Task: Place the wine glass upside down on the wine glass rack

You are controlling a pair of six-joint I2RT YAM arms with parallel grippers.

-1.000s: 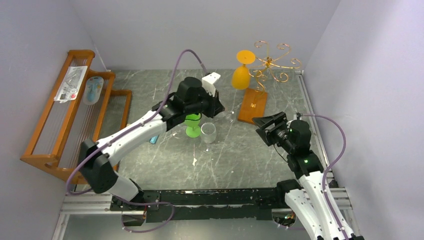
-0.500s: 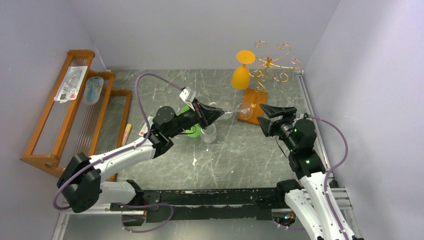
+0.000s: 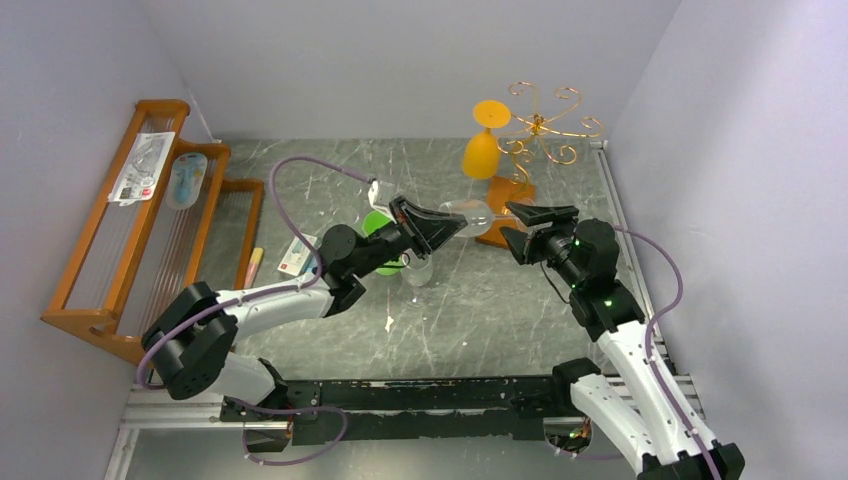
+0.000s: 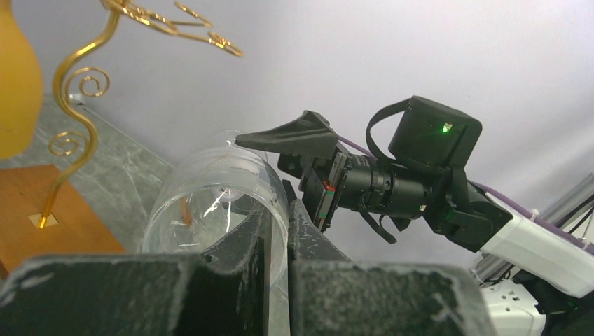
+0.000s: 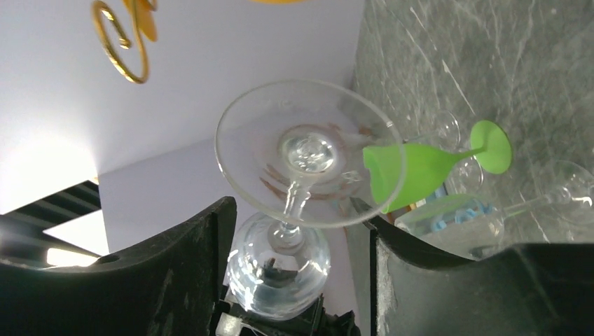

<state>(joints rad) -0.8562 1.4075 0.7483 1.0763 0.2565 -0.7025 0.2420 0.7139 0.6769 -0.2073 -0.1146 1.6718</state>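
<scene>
My left gripper [image 3: 452, 222] is shut on the rim of a clear wine glass [image 3: 470, 212] and holds it on its side above the table, foot toward my right arm. In the left wrist view the left gripper [image 4: 277, 217] pinches the bowl wall [image 4: 210, 203]. My right gripper [image 3: 506, 221] is open. In the right wrist view it [image 5: 294, 206] straddles the stem without touching, behind the round foot [image 5: 308, 154]. The gold wire wine glass rack [image 3: 542, 125] on its wooden base [image 3: 515, 190] stands at the back right, with an orange glass [image 3: 483, 150] hanging upside down on it.
A green glass [image 3: 380, 240] stands on the table under the left arm, beside a clear glass [image 3: 417, 268]. More clear glasses show in the right wrist view [image 5: 553, 196]. A large slatted wooden rack [image 3: 130, 230] stands at the left. Small packets [image 3: 295, 255] lie near it.
My left arm has lifted the clear glass higher and turned it. My right gripper has moved up, so its open fingers now flank the stem.
</scene>
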